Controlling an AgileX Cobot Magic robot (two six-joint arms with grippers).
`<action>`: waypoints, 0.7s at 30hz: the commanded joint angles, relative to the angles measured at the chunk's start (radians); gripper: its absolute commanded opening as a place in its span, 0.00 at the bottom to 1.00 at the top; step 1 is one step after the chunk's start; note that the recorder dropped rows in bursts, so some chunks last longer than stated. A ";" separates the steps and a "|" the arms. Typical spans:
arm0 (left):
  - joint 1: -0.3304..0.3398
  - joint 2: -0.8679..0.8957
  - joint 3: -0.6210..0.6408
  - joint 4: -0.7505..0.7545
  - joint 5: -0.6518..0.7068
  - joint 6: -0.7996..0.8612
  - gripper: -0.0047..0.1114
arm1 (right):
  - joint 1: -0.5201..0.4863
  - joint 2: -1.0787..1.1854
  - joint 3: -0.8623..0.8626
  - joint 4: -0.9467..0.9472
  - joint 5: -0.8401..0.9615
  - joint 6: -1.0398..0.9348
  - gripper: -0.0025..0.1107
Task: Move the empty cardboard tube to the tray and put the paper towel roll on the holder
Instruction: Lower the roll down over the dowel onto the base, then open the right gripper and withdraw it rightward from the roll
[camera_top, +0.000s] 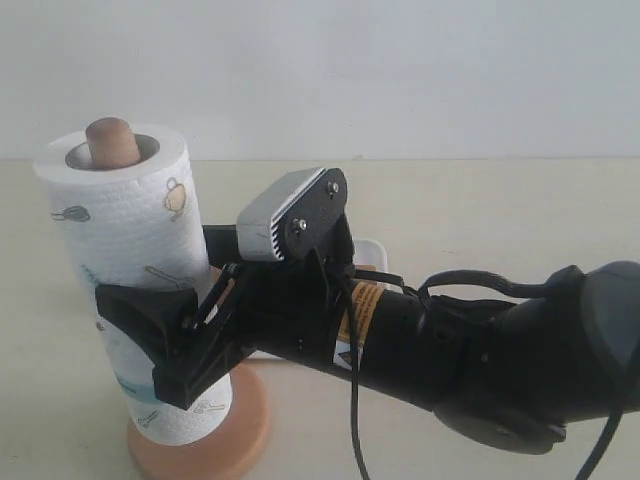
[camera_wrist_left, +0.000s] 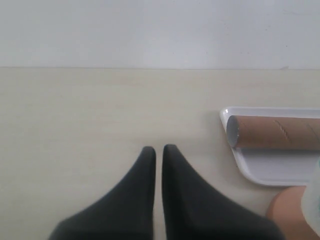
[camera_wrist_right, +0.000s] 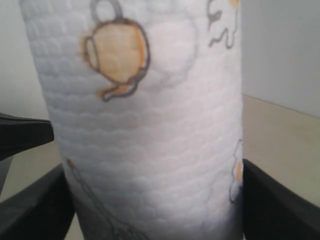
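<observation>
The paper towel roll (camera_top: 120, 230) stands upright on the holder, whose rounded pole top (camera_top: 110, 143) pokes out of the roll's core and whose disc base (camera_top: 240, 440) shows beneath it. My right gripper (camera_top: 150, 320) reaches in from the right and grips the roll's lower half; in the right wrist view its fingers (camera_wrist_right: 272, 200) press both sides of the roll (camera_wrist_right: 145, 125). The empty cardboard tube (camera_wrist_left: 280, 132) lies inside the white tray (camera_wrist_left: 270, 172). My left gripper (camera_wrist_left: 158, 150) hangs shut over bare table, left of the tray, holding nothing.
The right arm's black body (camera_top: 480, 350) covers most of the tray in the exterior view; only a white corner (camera_top: 372, 250) shows. The holder base (camera_wrist_left: 290, 210) sits just beside the tray's near edge. A pale wall rises behind the beige table.
</observation>
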 joint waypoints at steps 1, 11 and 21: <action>0.005 -0.003 0.003 -0.005 -0.002 0.003 0.08 | 0.003 0.006 0.003 -0.001 -0.040 0.007 0.02; 0.005 -0.003 0.003 -0.005 -0.002 0.003 0.08 | 0.003 0.006 0.003 -0.001 0.016 0.009 0.02; 0.005 -0.003 0.003 -0.005 -0.002 0.003 0.08 | 0.003 0.006 0.003 -0.001 0.025 0.050 0.23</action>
